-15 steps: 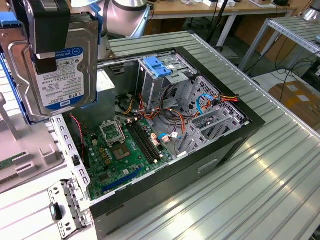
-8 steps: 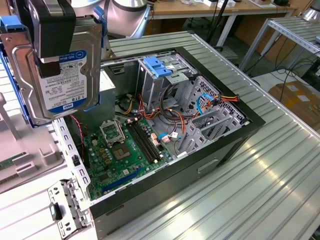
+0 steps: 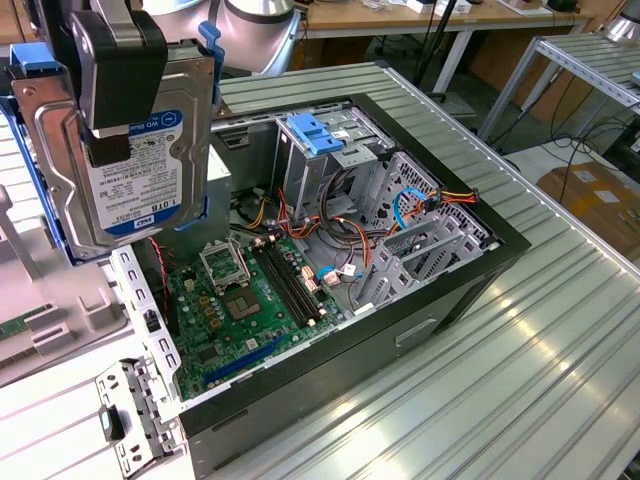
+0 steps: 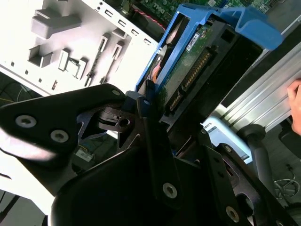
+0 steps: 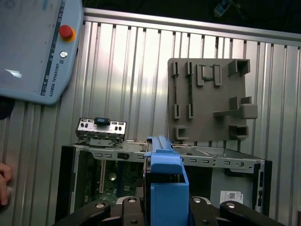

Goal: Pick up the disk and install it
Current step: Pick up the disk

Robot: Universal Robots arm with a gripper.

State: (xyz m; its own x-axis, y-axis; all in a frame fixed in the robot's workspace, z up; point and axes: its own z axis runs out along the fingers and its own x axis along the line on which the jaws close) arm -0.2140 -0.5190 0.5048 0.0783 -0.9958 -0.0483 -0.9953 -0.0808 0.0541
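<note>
One blue-and-white-labelled disk (image 3: 150, 185) in the end effector (image 3: 108, 135), over the open case (image 3: 440, 310).

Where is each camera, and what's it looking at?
Exterior view: off the arm, looking down into the open case; fingers show, gripping the disk.
First wrist view: on the arm, looking down past the fingers and blue rail at case and grey tray.
Second wrist view: on the arm, looking along the fingers at the disk's connectors.
All share the disk.
</note>
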